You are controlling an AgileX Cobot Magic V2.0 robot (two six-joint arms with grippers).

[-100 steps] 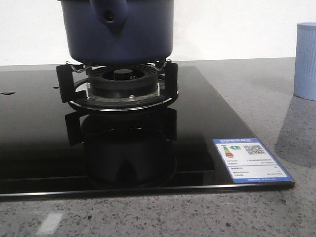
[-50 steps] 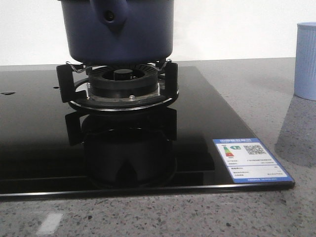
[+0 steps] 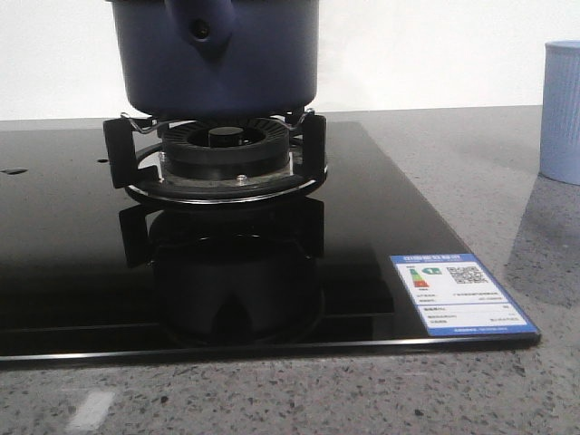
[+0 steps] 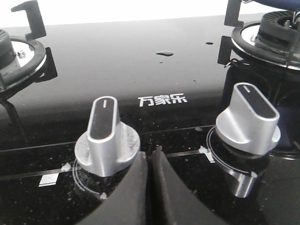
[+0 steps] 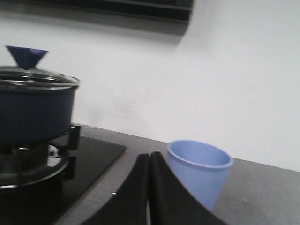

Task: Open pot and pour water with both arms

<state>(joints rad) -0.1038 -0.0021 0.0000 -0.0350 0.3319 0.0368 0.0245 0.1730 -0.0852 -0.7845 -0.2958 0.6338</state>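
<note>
Sitting on the burner stand [image 3: 217, 168] of the black stove top [image 3: 381, 227], lid [image 5: 33, 77] on, handle toward the camera: the pot [image 3: 217, 54]. Nothing shifted against the views a second and half a second back; same pot, same cup [image 3: 562, 113] off to the right. Left gripper [image 4: 149, 187] clenched empty, fingers pressed together above the stove knobs [image 4: 105, 136]. Right gripper [image 5: 149, 187] likewise pressed closed on nothing, near the cup. No start yet on lifting the lid, judging by this.
</note>
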